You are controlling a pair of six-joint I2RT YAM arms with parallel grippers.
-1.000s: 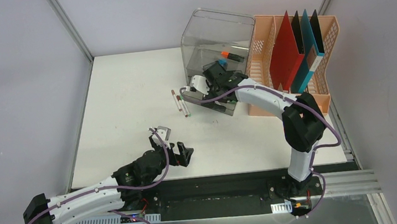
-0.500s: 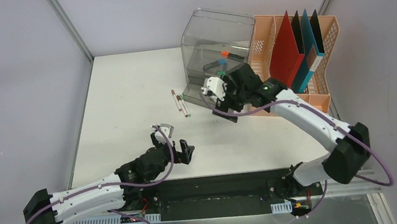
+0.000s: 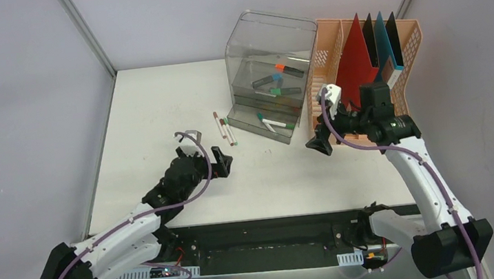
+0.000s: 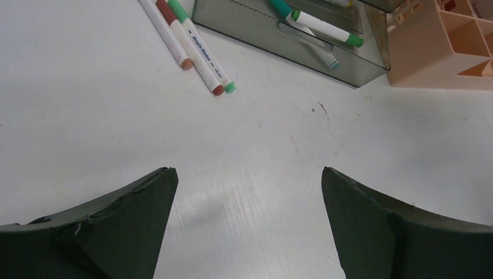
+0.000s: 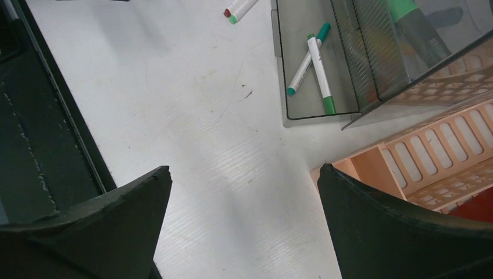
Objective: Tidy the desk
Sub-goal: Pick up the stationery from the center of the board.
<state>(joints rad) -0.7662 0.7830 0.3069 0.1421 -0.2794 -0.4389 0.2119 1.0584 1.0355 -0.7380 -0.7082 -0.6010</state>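
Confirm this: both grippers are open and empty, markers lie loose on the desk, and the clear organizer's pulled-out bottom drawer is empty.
Wrong on the drawer. The right wrist view shows two markers lying in the bottom drawer. The rest holds: left gripper and right gripper are open and empty, and loose markers lie on the desk.

On the large flat white rectangular desk, toward the back right: clear plastic drawer unit, peach slotted plastic file rack just right of it. Left of the unit, two white felt markers side by side. In the pulled-out bottom drawer, two more markers.
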